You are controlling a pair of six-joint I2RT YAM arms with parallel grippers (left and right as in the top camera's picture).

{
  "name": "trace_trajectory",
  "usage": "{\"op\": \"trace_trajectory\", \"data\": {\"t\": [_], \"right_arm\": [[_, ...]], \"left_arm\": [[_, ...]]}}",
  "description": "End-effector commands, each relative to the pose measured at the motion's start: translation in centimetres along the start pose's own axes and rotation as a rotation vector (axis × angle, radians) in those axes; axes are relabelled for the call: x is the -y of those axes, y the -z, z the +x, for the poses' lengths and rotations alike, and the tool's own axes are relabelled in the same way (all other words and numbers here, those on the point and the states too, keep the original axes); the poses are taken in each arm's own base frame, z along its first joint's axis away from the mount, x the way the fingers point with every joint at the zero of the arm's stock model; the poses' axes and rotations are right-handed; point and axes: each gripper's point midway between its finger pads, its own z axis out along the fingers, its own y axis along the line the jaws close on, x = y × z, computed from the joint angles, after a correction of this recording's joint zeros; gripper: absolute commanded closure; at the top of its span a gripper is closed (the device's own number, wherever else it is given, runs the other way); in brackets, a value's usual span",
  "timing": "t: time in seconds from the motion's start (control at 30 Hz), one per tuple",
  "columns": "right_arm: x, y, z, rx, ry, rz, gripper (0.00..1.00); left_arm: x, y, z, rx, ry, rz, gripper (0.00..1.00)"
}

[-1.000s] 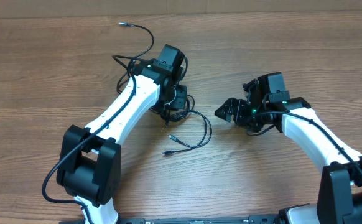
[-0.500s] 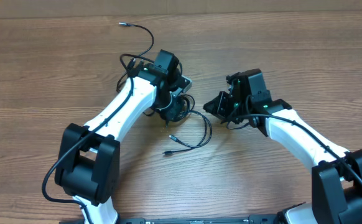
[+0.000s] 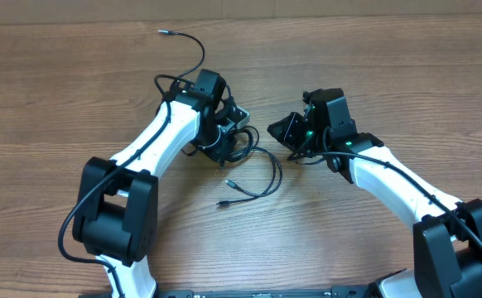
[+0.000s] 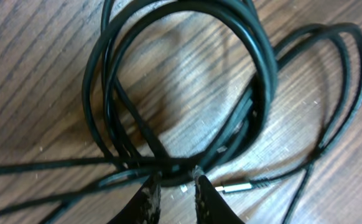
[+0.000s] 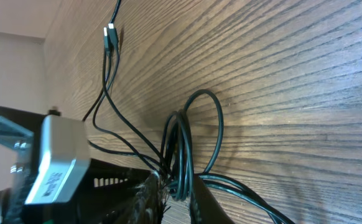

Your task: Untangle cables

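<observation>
The cables (image 3: pixel 262 178) are thin black cords. They are bunched under my left gripper (image 3: pixel 228 141), and loose loops trail out to small plug ends (image 3: pixel 223 203). One long end (image 3: pixel 165 33) curls off to the far left. In the left wrist view my left gripper (image 4: pixel 176 182) has its tips narrowly apart, pinching crossing strands of the coiled cables (image 4: pixel 187 18). A silver plug (image 4: pixel 234 186) lies beside them. My right gripper (image 3: pixel 272 131) reaches toward the bunch from the right. In its wrist view the right gripper (image 5: pixel 178 190) has narrow fingers with the cables (image 5: pixel 220 118) still beyond their tips.
The wooden table (image 3: pixel 390 83) runs back to a pale wall edge at the far side. The left arm's base (image 3: pixel 165 292) and the right arm's base (image 3: pixel 465 248) stand at the front. The left arm's wrist housing (image 5: pixel 60 168) sits close beside my right fingers.
My right gripper has swung left toward the cable bunch, and its jaws went from wide open to narrow. My left gripper shifted slightly down and toward the front with the bunch.
</observation>
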Motion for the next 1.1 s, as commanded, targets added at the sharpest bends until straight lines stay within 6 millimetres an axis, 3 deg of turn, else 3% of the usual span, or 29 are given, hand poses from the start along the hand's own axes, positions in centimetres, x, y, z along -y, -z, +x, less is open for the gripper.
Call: {"op": "trace_trajectory", "data": {"t": [0.0, 0.1, 0.23, 0.4, 0.63, 0.77, 0.93, 1.07], "right_arm": [[-0.5, -0.3, -0.5, 0.015, -0.005, -0.002, 0.84], [0.2, -2.5, 0.4, -0.018, -0.021, 0.004, 0.80], [0.9, -4.0, 1.1, -0.057, -0.048, -0.003, 0.79], [1.0, -4.3, 1.5, -0.076, -0.052, -0.007, 0.71], [1.0, -4.5, 1.7, -0.081, -0.050, -0.008, 0.69], [0.6, -4.7, 1.8, -0.078, -0.038, -0.019, 0.63], [0.4, -5.0, 2.3, -0.071, -0.021, -0.002, 0.51], [0.5, -5.1, 2.4, -0.073, -0.022, 0.002, 0.37]], "left_arm": [[0.6, -1.1, -0.1, -0.002, -0.034, 0.034, 0.76], [0.7, -1.1, 0.0, -0.005, -0.035, 0.039, 0.67], [1.2, -1.1, -0.3, 0.007, -0.051, 0.060, 0.66], [1.2, -1.4, -0.5, 0.024, -0.056, 0.061, 0.63], [1.0, -2.4, -0.4, 0.042, -0.061, 0.055, 0.65], [1.0, -2.4, -0.6, 0.048, -0.062, 0.057, 0.75], [0.8, -2.4, -0.6, 0.049, -0.062, 0.046, 0.96], [0.4, -2.4, -0.4, 0.039, -0.055, 0.023, 0.96]]}}
